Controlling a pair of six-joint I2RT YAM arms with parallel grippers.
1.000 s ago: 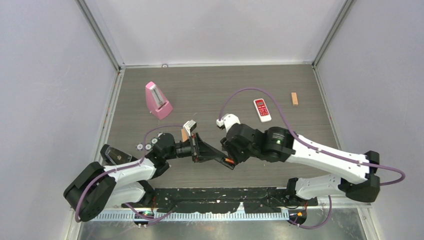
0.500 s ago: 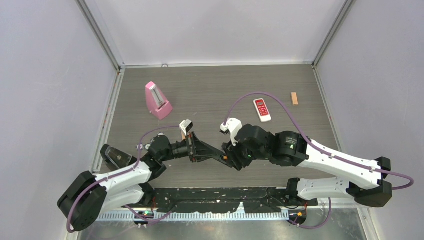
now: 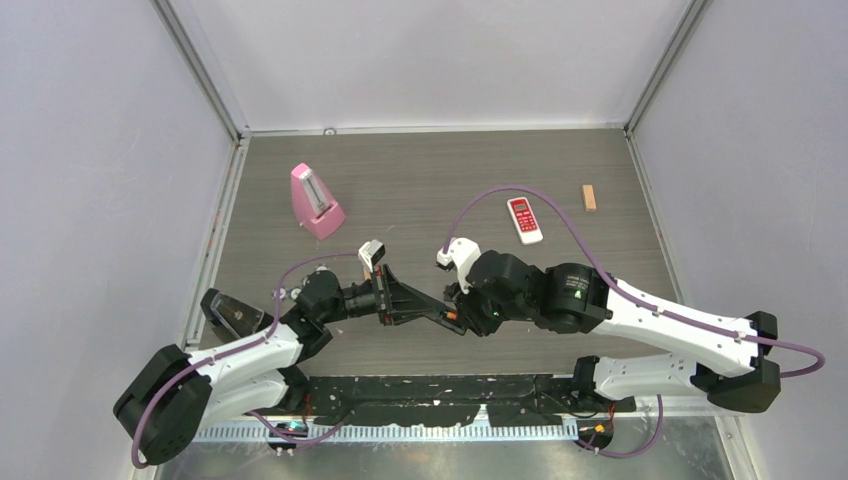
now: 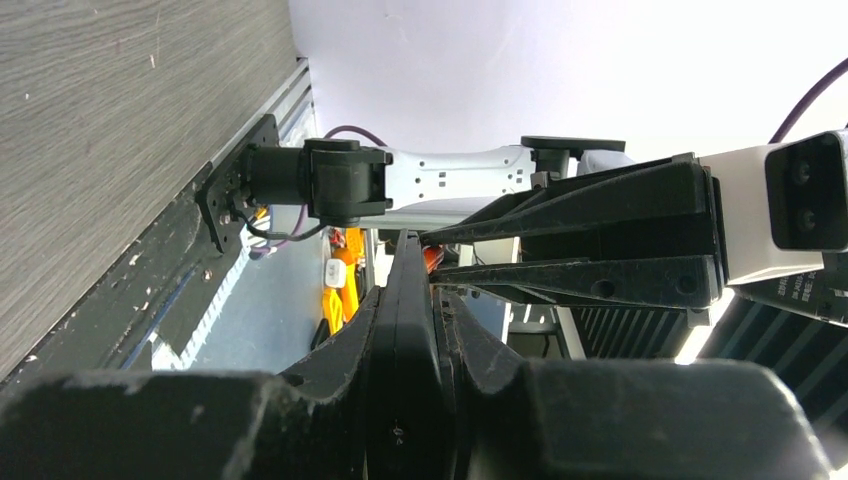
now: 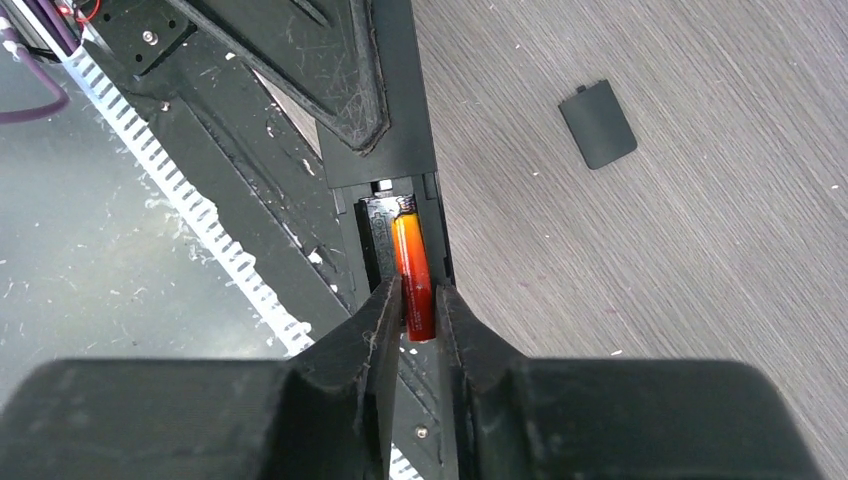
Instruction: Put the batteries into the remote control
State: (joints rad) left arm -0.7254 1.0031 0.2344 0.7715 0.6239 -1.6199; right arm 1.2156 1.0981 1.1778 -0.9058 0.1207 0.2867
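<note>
Pinching an orange-red battery between narrow jaws, the right gripper lays it along the open bay of the black remote control, which the left gripper clamps edge-up near the table's 6 o'clock. Since half a second ago the right wrist has nudged slightly toward 9 o'clock — the left arm is unchanged. A battery cover lies on the table.

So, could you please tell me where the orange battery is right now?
In the right wrist view, the orange battery is pinched by the right end effector, its far end in the open compartment of the black remote.
</note>
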